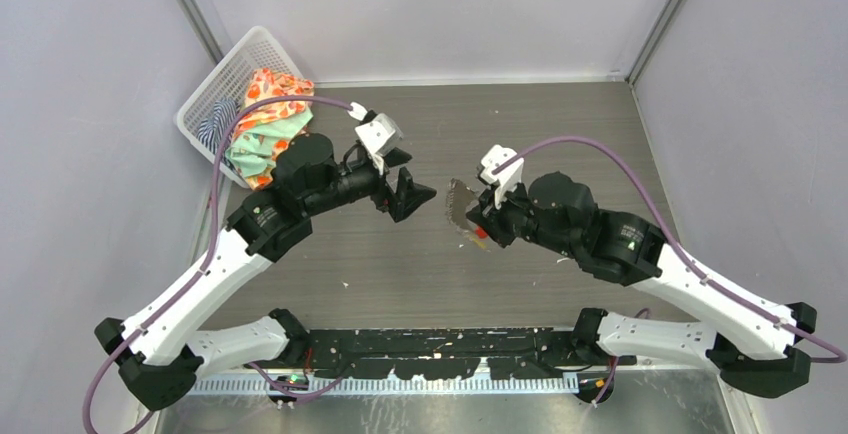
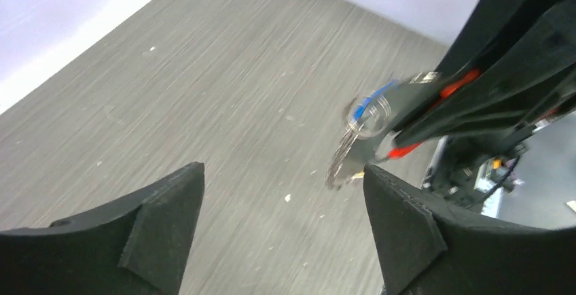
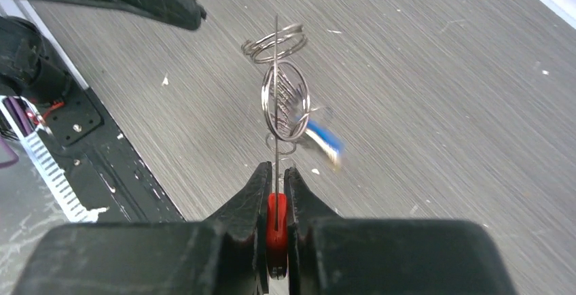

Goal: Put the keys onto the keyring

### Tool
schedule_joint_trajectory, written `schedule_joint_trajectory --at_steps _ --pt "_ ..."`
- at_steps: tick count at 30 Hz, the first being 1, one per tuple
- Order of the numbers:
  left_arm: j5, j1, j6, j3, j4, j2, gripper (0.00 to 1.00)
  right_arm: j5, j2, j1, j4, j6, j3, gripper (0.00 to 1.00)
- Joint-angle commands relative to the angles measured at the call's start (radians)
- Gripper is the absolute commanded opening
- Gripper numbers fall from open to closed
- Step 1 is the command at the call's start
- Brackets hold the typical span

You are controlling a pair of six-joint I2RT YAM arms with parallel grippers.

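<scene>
From above, the keyring (image 1: 461, 204) is held up over the middle of the worktop (image 1: 560, 134) by the right jaws. The left jaws face it from just beside, not touching. The left arm (image 1: 300, 194) reaches in from the near left with its wrist turned toward the centre. The right arm (image 1: 600, 234) stretches in high from the near right. A basket (image 1: 205, 104) of cloth sits at the far left corner.

From the left wrist, the left jaws stand wide apart and hold nothing. The keyring (image 2: 363, 122) hangs between them and the right arm, clear of the worktop (image 2: 204, 71).

From the right wrist, the right jaws are pinched nearly shut on the red tag (image 3: 275, 223), so the rings (image 3: 285, 98) stand upright above them. The blue key (image 3: 322, 142) hangs blurred at the ring, seemingly threaded on. I cannot make out the yellow key for certain.

The step looks like threading, with the ring steadied for it. Next, the free jaws likely need to fetch the remaining key and bring it to the coil's split.
</scene>
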Motion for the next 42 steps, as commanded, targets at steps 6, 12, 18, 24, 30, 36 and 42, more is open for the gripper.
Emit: schedule_joint_trajectory --at_steps 6,12,18,24,30,36,42 --pt "-0.078 0.182 0.028 0.234 -0.394 0.143 1.0 0.225 0.277 -0.026 -0.468 -0.121 0.385 0.14" --pt "0.141 0.492 0.087 0.592 -0.814 0.449 1.0 0.358 0.485 -0.134 -0.48 -0.174 0.507 0.02" --pt "0.092 0.579 0.238 0.703 -1.029 0.564 1.0 0.399 0.548 -0.197 -0.276 -0.315 0.437 0.01" --pt "0.036 0.61 0.295 0.69 -1.058 0.568 1.0 0.469 0.728 -0.25 -0.175 -0.568 0.47 0.01" --pt "0.009 0.647 0.308 0.649 -1.066 0.566 1.0 0.652 0.986 -0.262 -0.019 -0.876 0.476 0.01" --pt "0.037 0.679 0.28 0.611 -1.012 0.522 1.0 0.644 1.078 -0.222 0.053 -0.918 0.491 0.01" --pt "0.069 0.679 0.244 0.61 -0.981 0.524 1.0 0.629 1.137 -0.227 0.29 -1.014 0.385 0.01"
